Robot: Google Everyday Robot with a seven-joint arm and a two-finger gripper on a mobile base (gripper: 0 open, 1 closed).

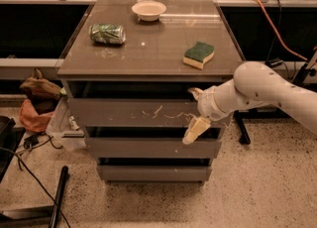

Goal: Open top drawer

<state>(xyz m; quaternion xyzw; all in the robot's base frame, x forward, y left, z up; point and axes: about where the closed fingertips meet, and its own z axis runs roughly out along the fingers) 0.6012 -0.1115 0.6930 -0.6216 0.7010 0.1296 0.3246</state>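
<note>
Centrally, a grey-brown table (148, 48) stands on a speckled floor, with three drawers stacked under its top. A white robot arm (267, 90) reaches in from the right edge. The top drawer (114, 113) sits directly below the tabletop, with a dark gap above it and white scratches across the middle and right of its flat front. Beneath it lie a middle drawer (148, 148) and a bottom drawer (153, 173). The pincer (195, 112) is at the right end of the top drawer's front, its fingers spread apart: one finger (194, 92) by the upper edge, the other (196, 130) by the lower edge. On the table rest a green-and-yellow sponge (199, 54), a crushed green can (107, 33) and a white bowl (148, 10).
</note>
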